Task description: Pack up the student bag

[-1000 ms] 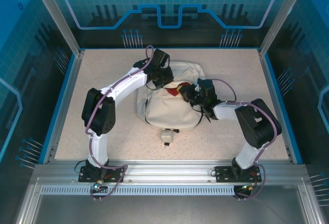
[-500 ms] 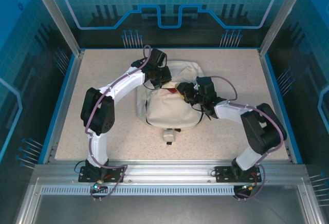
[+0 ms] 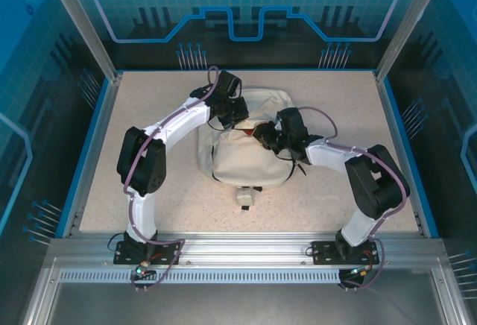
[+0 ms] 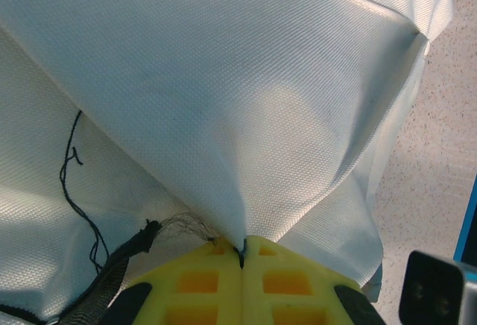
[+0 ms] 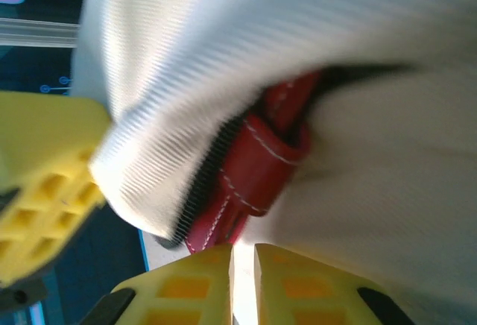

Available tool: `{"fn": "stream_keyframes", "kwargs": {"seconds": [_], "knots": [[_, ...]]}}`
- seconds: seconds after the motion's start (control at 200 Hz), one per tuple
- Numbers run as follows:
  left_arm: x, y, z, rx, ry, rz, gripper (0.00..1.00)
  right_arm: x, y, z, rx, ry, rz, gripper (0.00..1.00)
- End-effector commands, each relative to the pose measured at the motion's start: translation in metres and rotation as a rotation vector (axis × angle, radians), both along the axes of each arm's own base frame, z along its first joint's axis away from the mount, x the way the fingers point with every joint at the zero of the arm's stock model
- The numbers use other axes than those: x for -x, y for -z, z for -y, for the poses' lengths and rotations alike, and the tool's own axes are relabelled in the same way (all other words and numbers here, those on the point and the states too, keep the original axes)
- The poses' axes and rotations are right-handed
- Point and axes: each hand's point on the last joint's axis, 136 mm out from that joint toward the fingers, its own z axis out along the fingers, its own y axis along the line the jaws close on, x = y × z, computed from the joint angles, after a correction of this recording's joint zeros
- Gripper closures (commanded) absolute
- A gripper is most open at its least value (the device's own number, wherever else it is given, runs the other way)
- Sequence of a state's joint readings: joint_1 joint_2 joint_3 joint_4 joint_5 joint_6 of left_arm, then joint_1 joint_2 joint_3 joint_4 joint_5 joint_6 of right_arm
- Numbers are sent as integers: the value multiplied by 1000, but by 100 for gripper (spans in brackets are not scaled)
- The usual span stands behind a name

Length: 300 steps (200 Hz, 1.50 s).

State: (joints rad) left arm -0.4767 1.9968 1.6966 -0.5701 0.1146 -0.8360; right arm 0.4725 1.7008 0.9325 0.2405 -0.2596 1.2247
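The student bag (image 3: 250,165) lies in the middle of the table, cream-white and soft. My left gripper (image 3: 240,116) is at the upper lip of its opening, shut on a pinch of the bag's fabric (image 4: 223,94) and lifting it into a tent above the yellow fingertips (image 4: 242,244). My right gripper (image 3: 262,134) is at the bag's mouth from the right. Its jaws (image 5: 242,249) stand a thin slit apart with nothing seen between them. Just ahead of them a red stitched leather item (image 5: 257,168) sits partly inside the opening, under the raised flap (image 5: 186,79).
A small white tag (image 3: 243,197) lies at the bag's near edge. A dark strap (image 4: 112,273) and loose thread hang beside my left fingers. Blue walls (image 3: 104,116) border the speckled table (image 3: 358,101), with open surface on both sides of the bag.
My right gripper has pushed left toward the bag's mouth, and the red item has gone deeper under the flap. Its jaws have parted slightly. The left gripper has kept its hold.
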Motion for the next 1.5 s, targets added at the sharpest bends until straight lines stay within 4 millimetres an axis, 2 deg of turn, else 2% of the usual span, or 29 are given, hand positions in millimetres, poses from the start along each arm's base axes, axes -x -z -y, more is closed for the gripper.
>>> {"fn": "stream_keyframes", "kwargs": {"seconds": [0.0, 0.2, 0.33, 0.415, 0.525, 0.625, 0.695, 0.77, 0.87, 1.021, 1.136, 1.296, 1.351, 1.366, 1.496], "knots": [[6, -3, 5, 32, 40, -9, 100, -15, -11, -16, -12, -35, 50, 88], [10, -10, 10, 62, 59, -9, 100, -37, -9, -30, -4, -63, 78, 93], [10, -23, 15, 113, 81, 0, 98, -37, -3, -39, -3, -125, 87, 95], [10, -37, 12, 153, 89, 16, 86, -23, -2, -33, 30, -163, 88, 93], [9, -58, 0, 212, 84, 51, 68, 6, -4, -16, 102, -206, 107, 86], [9, -71, -21, 230, 59, 82, 52, 32, -7, 1, 224, -259, 90, 77], [11, -72, -39, 215, 30, 96, 46, 46, -11, 8, 352, -319, 76, 71], [15, -66, -64, 186, -19, 97, 40, 53, -18, 12, 524, -370, 78, 64], [22, -52, -98, 140, -91, 87, 36, 49, -30, 7, 714, -414, 90, 56], [44, -21, -145, 42, -200, 35, 32, 25, -43, -20, 882, -440, 130, 54], [65, 3, -171, -13, -265, -12, 30, 3, -42, -39, 1018, -443, 135, 54], [89, 29, -191, -36, -318, -65, 28, -23, -29, -61, 1166, -437, 160, 52], [95, 35, -195, -38, -329, -82, 28, -30, -33, -65, 1191, -420, 173, 52], [96, 36, -195, -39, -330, -85, 28, -33, -22, -66, 1210, -426, 158, 52], [103, 44, -195, -34, -326, -102, 28, -41, -4, -67, 1283, -417, 140, 55]]}}
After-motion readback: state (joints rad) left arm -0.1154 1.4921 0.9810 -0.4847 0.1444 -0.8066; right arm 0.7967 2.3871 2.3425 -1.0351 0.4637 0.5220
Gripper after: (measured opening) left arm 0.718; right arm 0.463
